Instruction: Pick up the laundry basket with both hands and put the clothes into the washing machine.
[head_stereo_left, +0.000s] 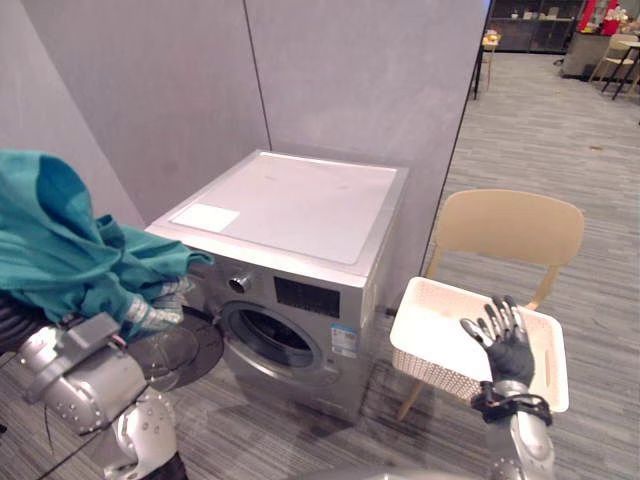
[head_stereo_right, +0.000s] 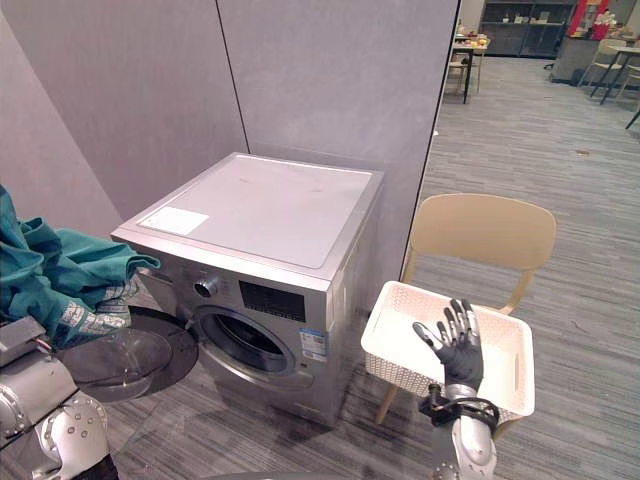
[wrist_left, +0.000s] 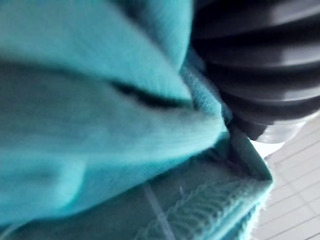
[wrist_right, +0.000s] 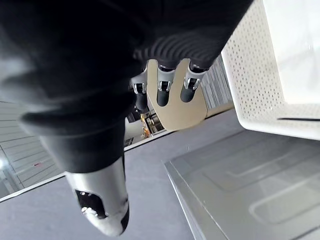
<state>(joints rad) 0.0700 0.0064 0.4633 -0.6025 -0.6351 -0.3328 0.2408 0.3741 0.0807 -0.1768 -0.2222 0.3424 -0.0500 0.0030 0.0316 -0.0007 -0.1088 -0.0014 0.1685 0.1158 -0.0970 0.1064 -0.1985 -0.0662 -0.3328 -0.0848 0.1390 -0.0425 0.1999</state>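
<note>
A teal garment (head_stereo_left: 60, 240) hangs bunched at the left, in front of the silver washing machine (head_stereo_left: 300, 215). My left hand (head_stereo_left: 160, 305) has its fingers curled into the cloth, which covers most of the hand and also drapes over the left wrist view (wrist_left: 100, 125). The machine's round door (head_stereo_left: 175, 350) is swung open to the left, and the drum opening (head_stereo_left: 270, 340) is dark. A white perforated laundry basket (head_stereo_left: 425, 305) sits empty on a beige chair (head_stereo_left: 510, 225) to the right of the machine. My right hand (head_stereo_left: 505, 335) is raised over the basket with its fingers (wrist_right: 170, 85) straight and spread, holding nothing.
Grey partition walls (head_stereo_left: 350, 70) stand right behind the machine. The chair with the basket stands close to the machine's right side. Wood-look flooring (head_stereo_left: 560, 140) runs back on the right towards distant tables and chairs.
</note>
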